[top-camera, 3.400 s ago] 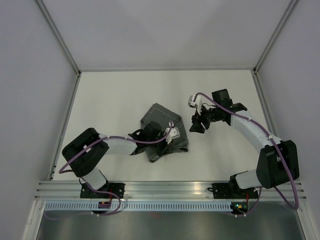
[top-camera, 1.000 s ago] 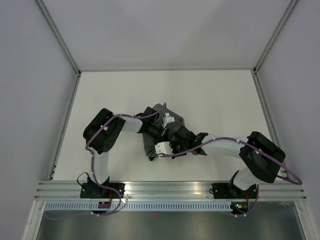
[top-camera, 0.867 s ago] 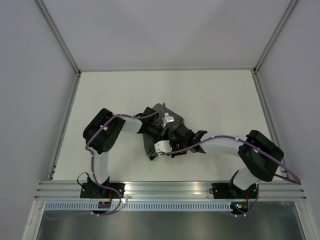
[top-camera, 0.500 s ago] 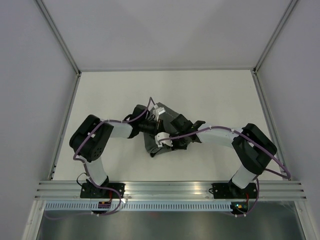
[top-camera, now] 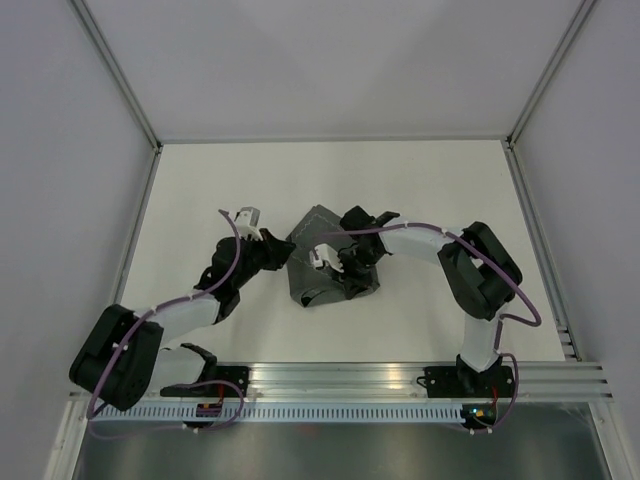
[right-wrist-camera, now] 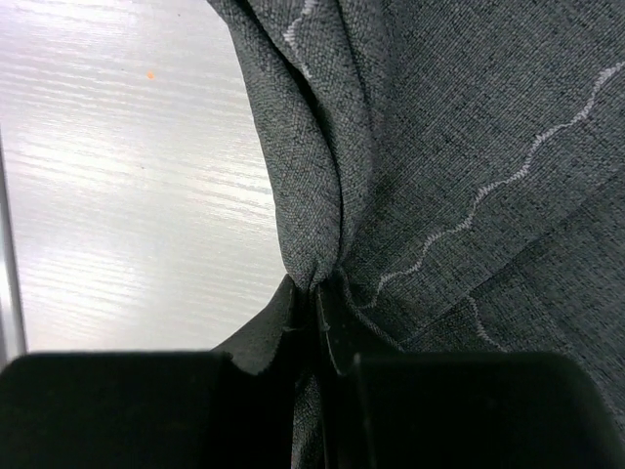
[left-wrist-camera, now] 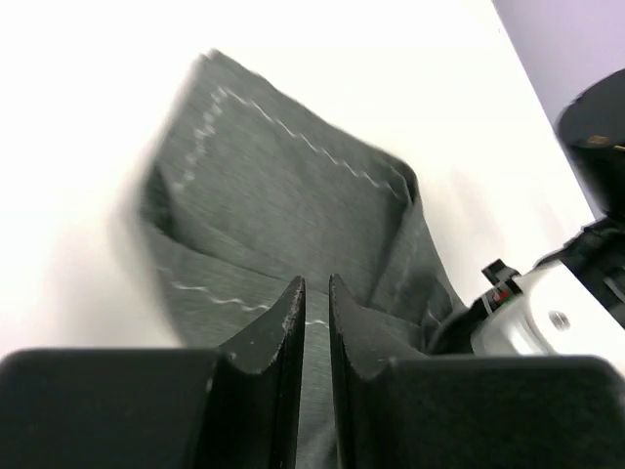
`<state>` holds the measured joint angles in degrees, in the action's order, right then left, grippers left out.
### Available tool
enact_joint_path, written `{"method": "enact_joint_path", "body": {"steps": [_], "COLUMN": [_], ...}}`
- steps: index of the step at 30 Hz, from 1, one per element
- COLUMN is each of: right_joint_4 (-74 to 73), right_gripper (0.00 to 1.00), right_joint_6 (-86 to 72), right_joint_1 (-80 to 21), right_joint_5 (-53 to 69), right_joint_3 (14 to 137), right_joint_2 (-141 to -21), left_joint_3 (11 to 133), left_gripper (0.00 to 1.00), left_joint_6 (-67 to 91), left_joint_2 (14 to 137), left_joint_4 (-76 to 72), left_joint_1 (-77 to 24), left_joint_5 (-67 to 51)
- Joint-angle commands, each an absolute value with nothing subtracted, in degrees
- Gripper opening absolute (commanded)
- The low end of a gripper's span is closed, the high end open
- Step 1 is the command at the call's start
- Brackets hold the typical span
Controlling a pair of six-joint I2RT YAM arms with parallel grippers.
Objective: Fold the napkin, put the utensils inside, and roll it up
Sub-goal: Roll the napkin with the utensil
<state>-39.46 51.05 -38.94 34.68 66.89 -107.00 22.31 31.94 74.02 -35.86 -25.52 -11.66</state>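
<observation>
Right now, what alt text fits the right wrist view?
The right end effector pinches a bunched fold of the dark grey napkin with wavy pale stitching. White table shows on the picture's left.

The napkin (right-wrist-camera: 469,147) is matt, coarse-woven cloth; the table (right-wrist-camera: 117,195) smooth, faintly wood-grained.

No legible text, labels or numbers anywhere
</observation>
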Motion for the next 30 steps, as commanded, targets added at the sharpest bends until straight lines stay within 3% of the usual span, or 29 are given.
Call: {"method": "enact_joint_path", "body": {"steps": [1,5,9,13,21,30], "right_joint_4": [-47.88,-52.72,-56.85,-59.41,-64.42,-65.39], "right_gripper": [0.01,0.00,0.00,0.00,0.01,0.00], "right_joint_6": [54.23,55.10,55.02,55.11,55.55,54.76], "right_joint_1": [-37.01,-35.25,-33.58,-32.61,-31.29,-30.24], "right_joint_5": [37.52,40.25,41.57,42.80,43.33,43.33], "right_joint_3": [70.74,76.62,81.63,84.46,89.82,91.14], "right_joint_2": [-113.02,-118.55,-122.50,-126.03,-131.39,-133.42], "left_joint_3": [16.45,15.38,15.64,17.22,21.17,24.34], "left_gripper": [0.20,0.26,0.36,0.39,0.46,0.53], "left_joint_6": [27.26,17.95,4.26,-7.53,-26.27,-33.31], "left_joint_2": [65.76,58.90,54.06,54.14,66.41,79.27], "left_joint_4": [-47.53,-47.12,-45.53,-42.81,-40.78,-38.41], "left_joint_1": [-25.66,-26.98,-33.29,-40.68,-60.71,-69.43], "left_joint_5": [2.46,2.64,4.56,8.52,20.99,24.96]}}
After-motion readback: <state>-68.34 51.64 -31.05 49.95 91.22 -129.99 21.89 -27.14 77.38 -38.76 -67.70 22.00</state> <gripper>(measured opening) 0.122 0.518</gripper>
